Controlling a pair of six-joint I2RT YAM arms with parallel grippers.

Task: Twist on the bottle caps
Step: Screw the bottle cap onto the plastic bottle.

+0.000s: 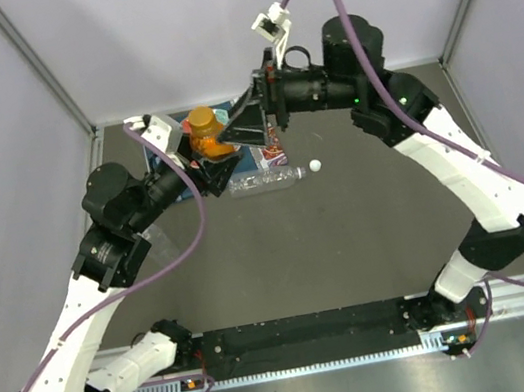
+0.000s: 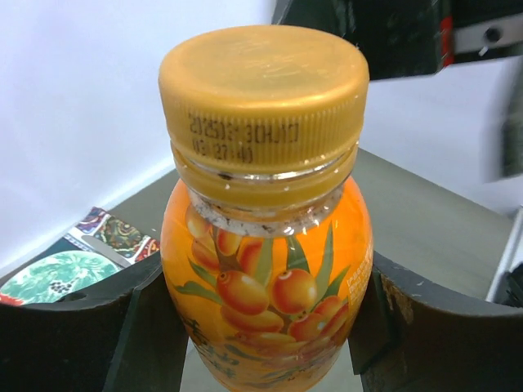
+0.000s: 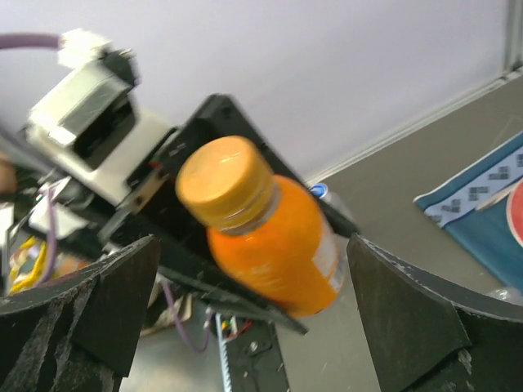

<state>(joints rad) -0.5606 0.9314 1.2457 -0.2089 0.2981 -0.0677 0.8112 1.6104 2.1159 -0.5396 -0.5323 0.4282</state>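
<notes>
Grey tabletop (image 1: 351, 241) is enclosed by lilac walls (image 1: 211, 22). Near its far edge the orange bottle (image 2: 265, 269), amber cap (image 2: 263, 90) seated, is clamped by the left gripper (image 2: 261, 327); the right gripper (image 3: 253, 314) is spread wide, clear of it. A clear bottle (image 1: 265, 181) is laid near a white cap (image 1: 315, 164)

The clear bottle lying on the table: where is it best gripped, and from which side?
Probably around the middle of the clear bottle, coming down from above, with the grip across its narrow width. It lies flat on its side on the table, so the slim round body fits a grip there.
</notes>
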